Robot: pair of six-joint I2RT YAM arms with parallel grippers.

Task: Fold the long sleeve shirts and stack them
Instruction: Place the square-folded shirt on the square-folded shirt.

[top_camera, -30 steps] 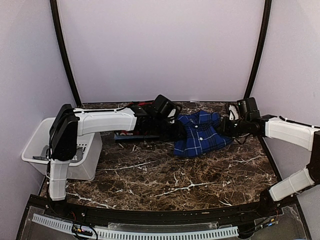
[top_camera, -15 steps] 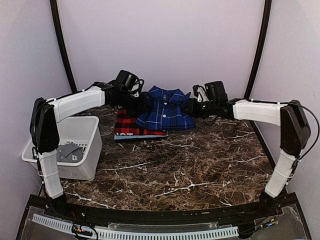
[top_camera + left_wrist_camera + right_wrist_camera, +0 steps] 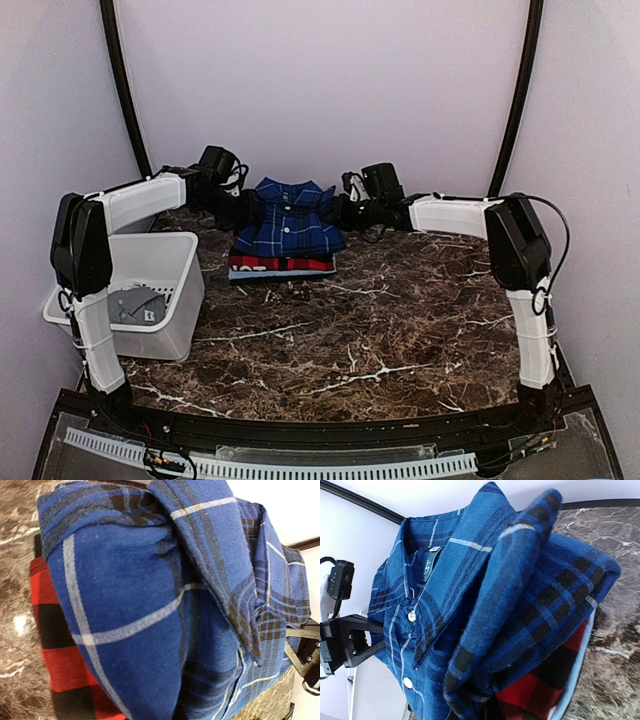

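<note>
The dark blue plaid shirt [image 3: 288, 220], folded with collar and white buttons up, hangs between my two grippers at the back of the table. It is over the folded red-and-black shirt [image 3: 281, 264], and I cannot tell whether it touches it. My left gripper [image 3: 245, 209] grips its left edge and my right gripper [image 3: 336, 211] its right edge. In the left wrist view the blue cloth [image 3: 150, 605] fills the frame and hides my fingers, with red plaid [image 3: 55, 655] below. The right wrist view shows the blue shirt [image 3: 495, 605] over red plaid [image 3: 555, 680], fingers hidden.
A white basket [image 3: 160, 340] stands at the table's left edge with a grey folded item [image 3: 135, 303] inside. The back wall is close behind the shirts. Black curved frame posts rise at both back corners.
Both grippers have carried the blue shirt left and back, from the right of the table's back to over the red-and-black shirt.
</note>
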